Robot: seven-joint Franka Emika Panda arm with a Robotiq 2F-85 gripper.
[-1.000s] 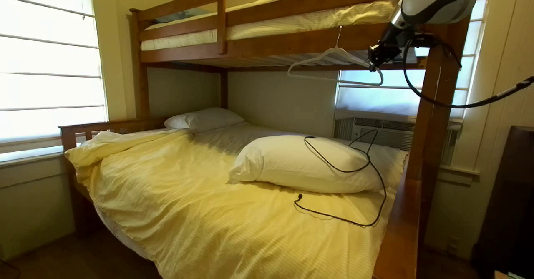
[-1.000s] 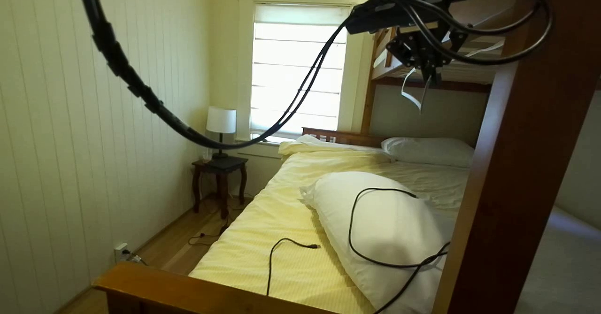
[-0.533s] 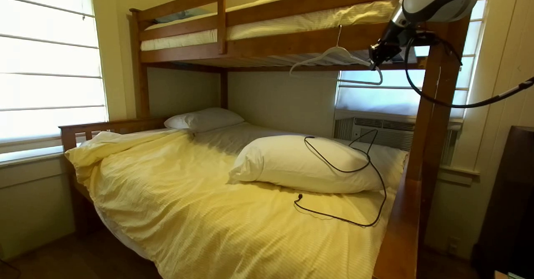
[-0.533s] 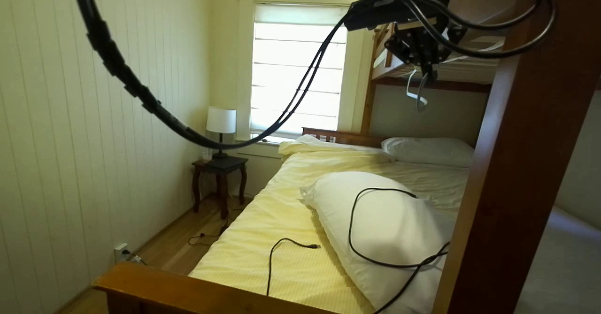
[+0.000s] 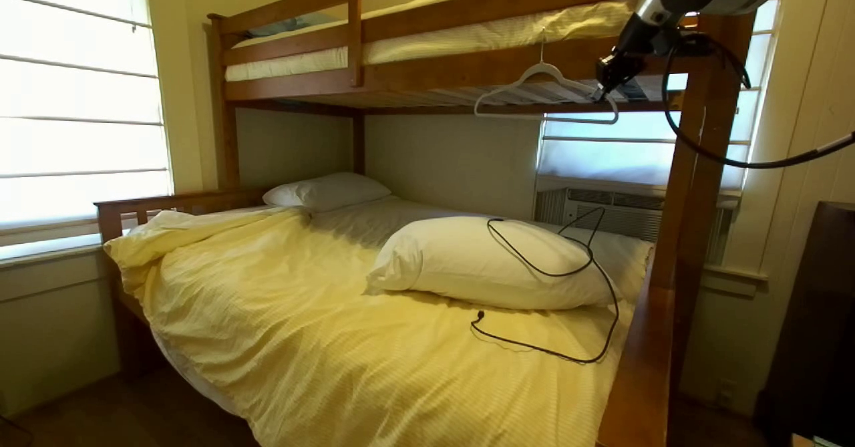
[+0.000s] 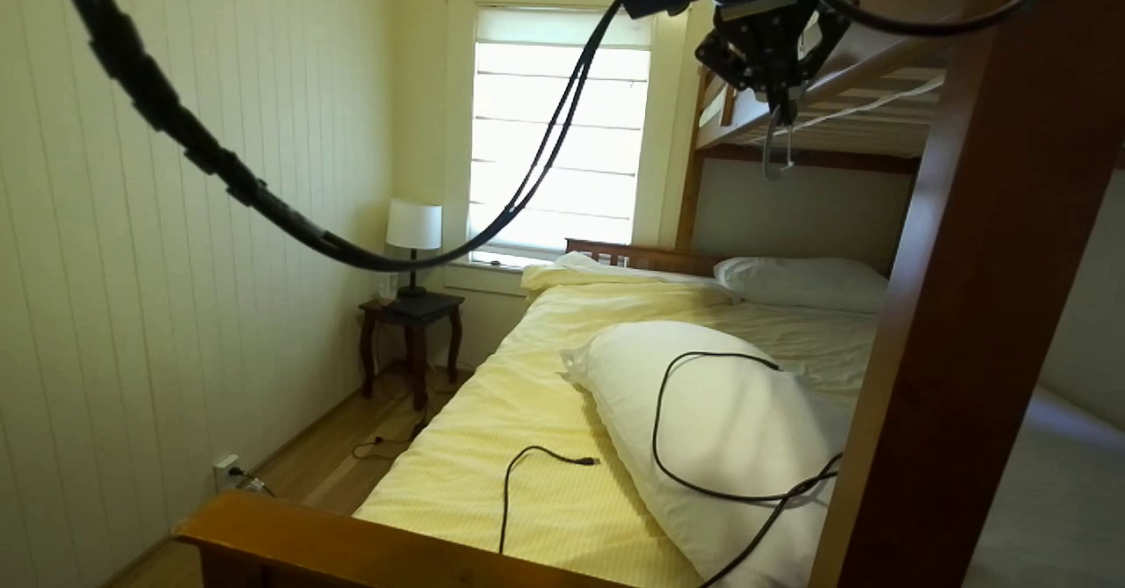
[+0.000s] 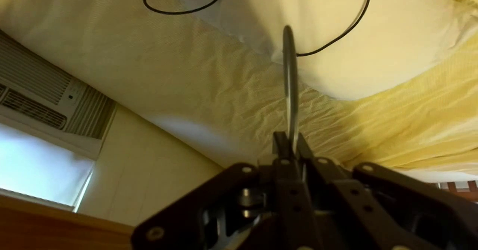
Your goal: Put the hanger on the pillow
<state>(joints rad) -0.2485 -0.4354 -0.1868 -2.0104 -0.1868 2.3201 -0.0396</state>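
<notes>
My gripper (image 5: 598, 94) is shut on the sloping right shoulder of the pale grey hanger (image 5: 544, 69), just in front of the upper bunk's underside. The hanger hangs upright, hook up, high above the bed. In an exterior view the gripper (image 6: 779, 110) and hanger (image 6: 770, 156) show nearly edge-on. In the wrist view the hanger (image 7: 290, 82) rises as a thin bar from between the fingertips (image 7: 293, 141). The plump white pillow (image 5: 461, 263) lies on the bed below, apart from the hanger. It also shows in an exterior view (image 6: 721, 421) and the wrist view (image 7: 396, 55).
A black cord (image 5: 558, 274) lies across the pillow and yellow bedsheet (image 5: 320, 340). The upper bunk rail (image 5: 454, 74) runs behind the hanger. A wooden bedpost (image 6: 940, 324) stands near the arm. A flatter pillow (image 5: 334, 192) lies at the far end. An air conditioner (image 5: 614, 210) sits in the window.
My gripper has risen with the hanger in it. In an exterior view the hanger has shifted up and slightly right and swung a little. The pillow and cord have not moved.
</notes>
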